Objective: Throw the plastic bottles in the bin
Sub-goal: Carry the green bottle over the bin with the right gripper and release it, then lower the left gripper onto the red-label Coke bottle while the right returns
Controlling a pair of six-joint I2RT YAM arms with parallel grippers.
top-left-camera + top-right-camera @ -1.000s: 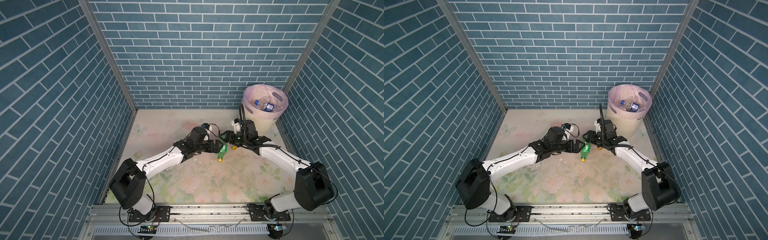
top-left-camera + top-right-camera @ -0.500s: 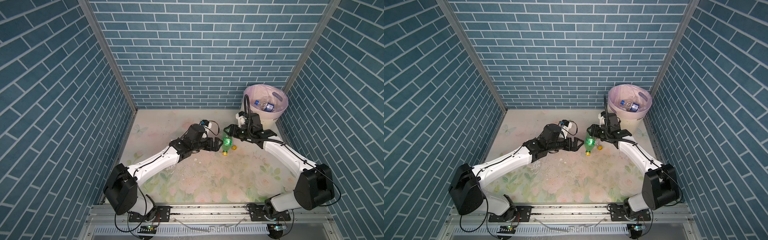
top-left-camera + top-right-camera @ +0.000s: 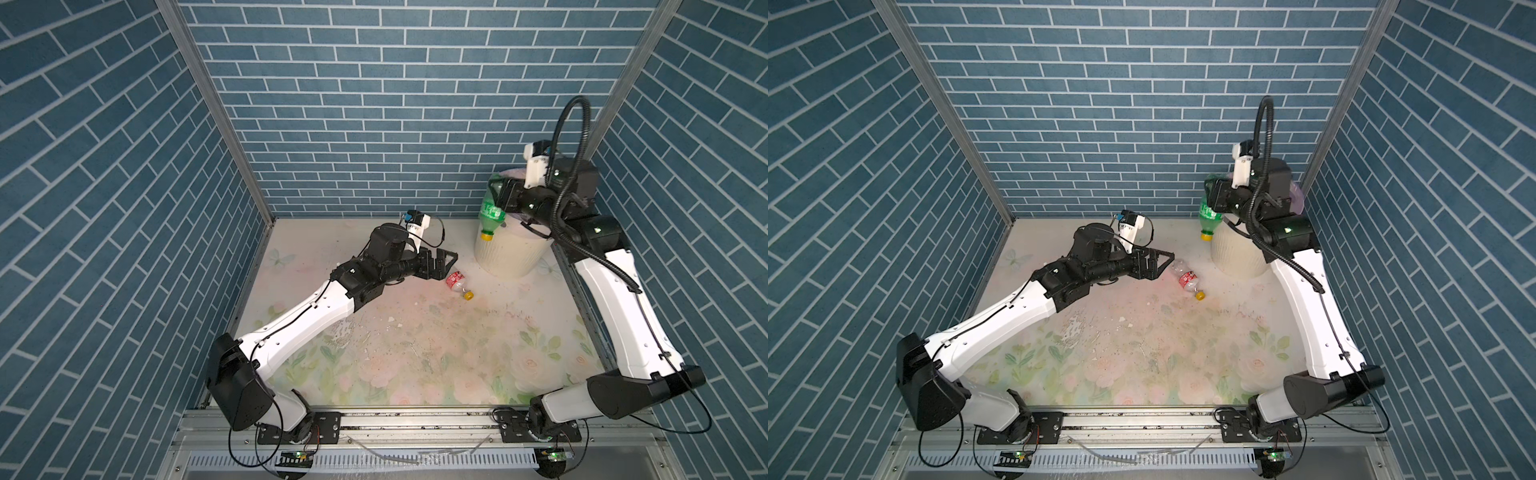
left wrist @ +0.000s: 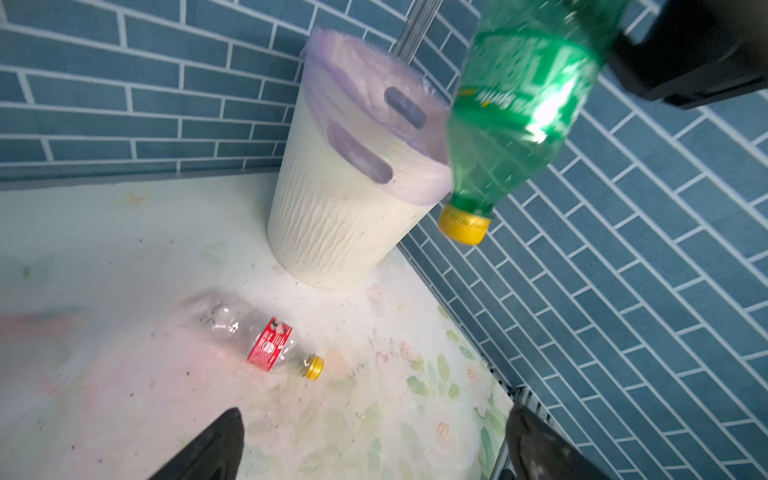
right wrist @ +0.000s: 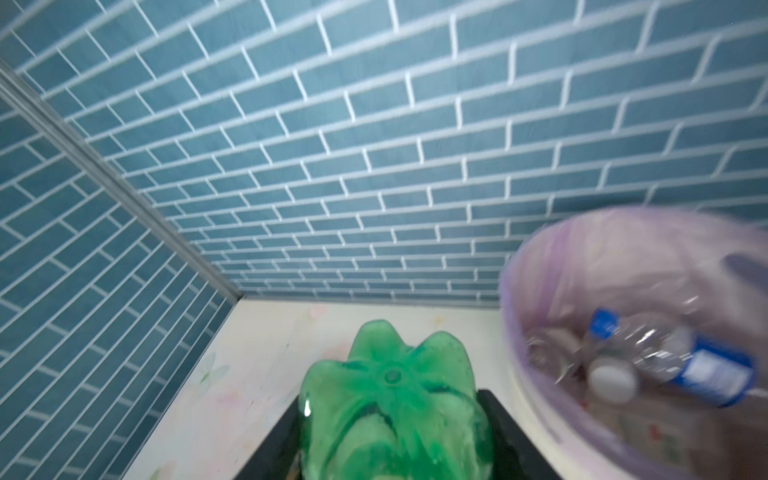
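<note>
Floral tabletop (image 3: 415, 353), one bin (image 3: 505, 257), one green bottle (image 3: 492, 210), one red-labelled bottle (image 3: 456, 280)

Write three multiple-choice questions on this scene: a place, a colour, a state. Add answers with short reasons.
1. Where is the red-label bottle? A on the table; B on a shelf; C in a box.
2. What colour is the green bottle's cap? A blue; B yellow; C white.
3. How is the left hand? A shut on a bottle; B open, empty; C out of view.
Answers: 1 A, it lies on its side there; 2 B, both top views show yellow; 3 B, it stands wide with nothing inside.
</note>
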